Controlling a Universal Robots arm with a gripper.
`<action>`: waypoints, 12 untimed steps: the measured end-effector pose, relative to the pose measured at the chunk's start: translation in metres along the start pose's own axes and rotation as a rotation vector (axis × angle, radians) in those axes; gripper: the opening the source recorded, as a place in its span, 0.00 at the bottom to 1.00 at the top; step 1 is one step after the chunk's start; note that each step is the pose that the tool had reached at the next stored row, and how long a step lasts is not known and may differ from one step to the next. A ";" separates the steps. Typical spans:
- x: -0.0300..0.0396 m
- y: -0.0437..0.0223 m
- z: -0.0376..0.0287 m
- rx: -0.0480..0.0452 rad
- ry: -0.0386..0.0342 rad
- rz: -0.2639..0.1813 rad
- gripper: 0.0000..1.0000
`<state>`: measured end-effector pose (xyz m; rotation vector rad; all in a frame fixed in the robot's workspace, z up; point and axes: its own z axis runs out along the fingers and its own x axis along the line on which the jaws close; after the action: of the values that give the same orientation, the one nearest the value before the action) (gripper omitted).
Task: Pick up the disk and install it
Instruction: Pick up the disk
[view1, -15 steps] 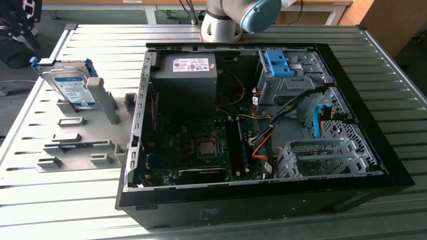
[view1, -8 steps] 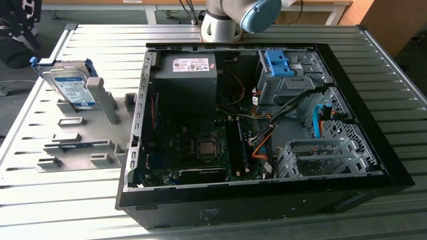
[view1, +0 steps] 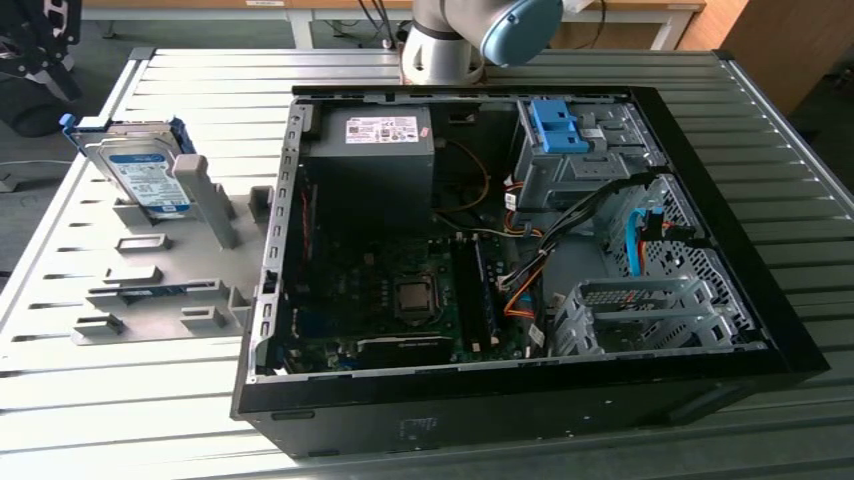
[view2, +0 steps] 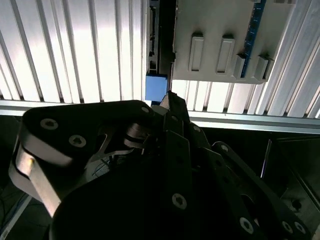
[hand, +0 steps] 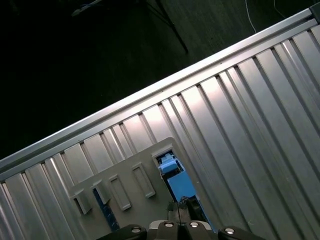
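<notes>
Disk (view1: 144, 170) is stood upright in the grey holder (view1: 174, 255) on the table (view1: 80, 400). It is judged rigid, weighty and shock-sensitive, best taken by its blue-framed edges. The hand (hand: 178, 212) is clenched on nothing.

Arm (view1: 447, 45) aloft, jaws pointing down, closed

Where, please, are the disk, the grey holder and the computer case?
disk (view1: 135, 173), exterior view, on its label.
grey holder (view1: 195, 266), exterior view, on its bare base.
computer case (view1: 534, 398), exterior view, on its black outer wall.
</notes>
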<state>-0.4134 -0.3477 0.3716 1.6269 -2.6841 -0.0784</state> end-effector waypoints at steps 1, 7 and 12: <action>0.0000 0.0000 0.0000 -0.0001 0.0002 -0.006 0.11; 0.0000 0.0001 0.0000 -0.0012 0.0022 -0.048 0.11; 0.0000 0.0000 0.0000 -0.0023 0.0042 -0.095 0.11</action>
<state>-0.4135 -0.3477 0.3716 1.7510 -2.6020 -0.0781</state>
